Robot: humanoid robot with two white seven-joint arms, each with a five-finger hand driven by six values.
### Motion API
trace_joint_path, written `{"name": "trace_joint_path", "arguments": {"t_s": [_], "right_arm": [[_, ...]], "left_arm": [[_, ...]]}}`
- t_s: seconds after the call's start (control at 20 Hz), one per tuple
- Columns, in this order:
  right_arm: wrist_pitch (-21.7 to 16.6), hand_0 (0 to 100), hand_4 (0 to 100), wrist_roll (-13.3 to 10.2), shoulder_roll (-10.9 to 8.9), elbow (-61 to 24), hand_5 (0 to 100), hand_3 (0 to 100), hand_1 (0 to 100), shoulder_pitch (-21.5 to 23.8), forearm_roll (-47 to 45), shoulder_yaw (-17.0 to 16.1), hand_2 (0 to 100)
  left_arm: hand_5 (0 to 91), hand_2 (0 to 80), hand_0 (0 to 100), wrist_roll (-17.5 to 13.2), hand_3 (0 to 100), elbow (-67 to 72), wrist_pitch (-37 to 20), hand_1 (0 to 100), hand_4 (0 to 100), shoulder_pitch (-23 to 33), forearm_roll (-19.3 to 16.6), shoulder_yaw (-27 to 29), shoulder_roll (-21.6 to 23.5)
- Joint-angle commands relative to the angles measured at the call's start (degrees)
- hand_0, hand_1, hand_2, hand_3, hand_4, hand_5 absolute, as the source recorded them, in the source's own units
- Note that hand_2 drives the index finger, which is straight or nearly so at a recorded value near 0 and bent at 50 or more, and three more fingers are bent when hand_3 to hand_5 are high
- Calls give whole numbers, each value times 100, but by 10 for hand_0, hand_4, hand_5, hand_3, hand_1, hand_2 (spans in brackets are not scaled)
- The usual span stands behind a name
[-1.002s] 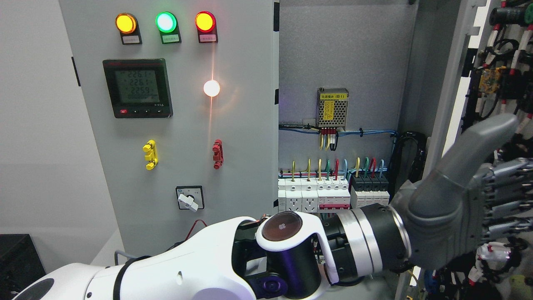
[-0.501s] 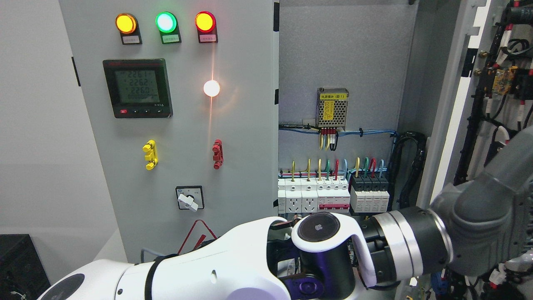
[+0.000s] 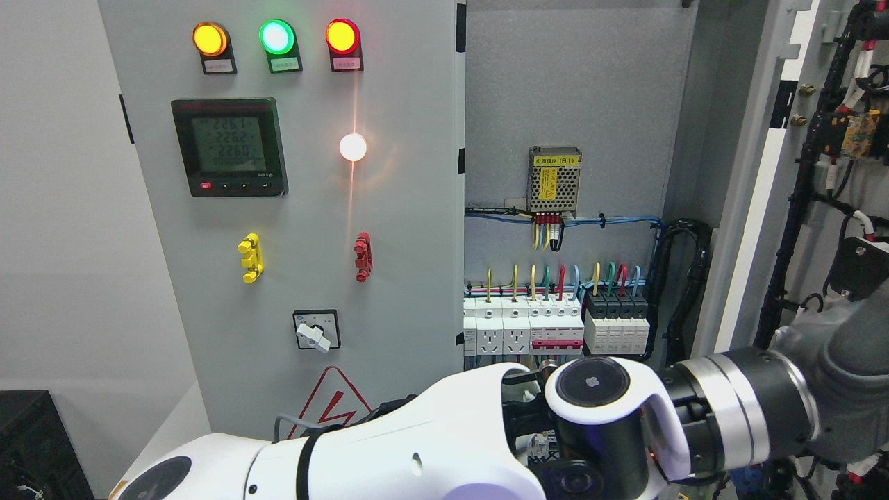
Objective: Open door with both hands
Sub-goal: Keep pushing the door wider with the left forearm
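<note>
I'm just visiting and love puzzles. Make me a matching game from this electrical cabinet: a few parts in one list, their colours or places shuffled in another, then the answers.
Things:
1. middle lamp of the top three
2. meter display
3. rotary switch
4. mesh power supply box

Descriptions:
A. inside the open cabinet, on the back wall
B. glowing green
C. low on the closed door, white knob
D. black frame, below the lamps

Pairs: 1-B, 2-D, 3-C, 4-A

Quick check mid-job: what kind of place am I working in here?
Most likely an electrical room or test bay: you face a grey power distribution cabinet with indicator lamps, a digital power meter, and, behind the opened right door, rows of circuit breakers.
</note>
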Motion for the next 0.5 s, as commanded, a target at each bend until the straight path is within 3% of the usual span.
{"name": "trace_joint_path", "arguments": {"t_s": [0.0,0.45], "right_arm": [[1,191,0,12,-2,0,0,0,0,0,-132,0,0],[1,191,0,12,-2,0,0,0,0,0,-132,0,0]], "left_arm": [[0,0,0,0,0,619,30,0,0,-43,-167,-36,-525],[0,0,0,0,0,637,30,0,0,-192,-158,-36,-560]]}}
